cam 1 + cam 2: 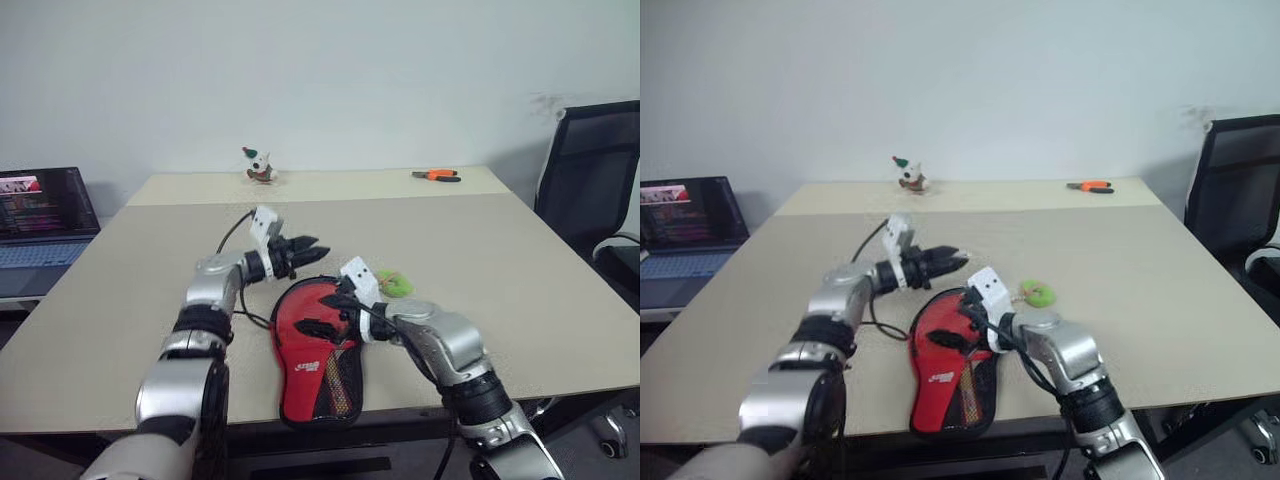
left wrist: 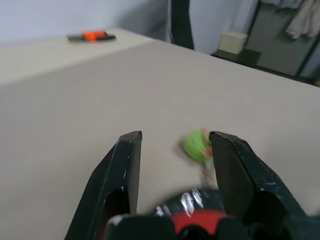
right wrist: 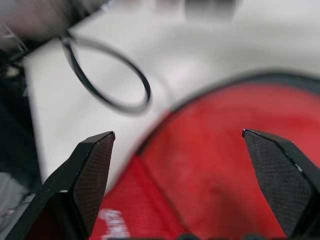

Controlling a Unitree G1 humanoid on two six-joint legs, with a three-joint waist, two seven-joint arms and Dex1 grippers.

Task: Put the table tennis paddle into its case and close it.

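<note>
The red case (image 1: 343,388) lies near the table's front edge, its red and mesh front facing up. The front has a white logo; the paddle I cannot make out. A green fuzzy charm (image 1: 396,283) lies just past the case. My right gripper (image 1: 325,308) hovers open over the far end of the case's red front (image 3: 200,170), holding nothing. My left gripper (image 1: 318,246) stands open and empty above the table just beyond the case, pointing toward the charm (image 2: 196,146).
A black cable (image 1: 238,312) loops on the table (image 1: 500,260) left of the case. A small figurine (image 1: 260,166) and orange-handled pliers (image 1: 437,175) sit at the far edge. A laptop (image 1: 45,215) stands at the left, a black office chair (image 1: 595,180) at the right.
</note>
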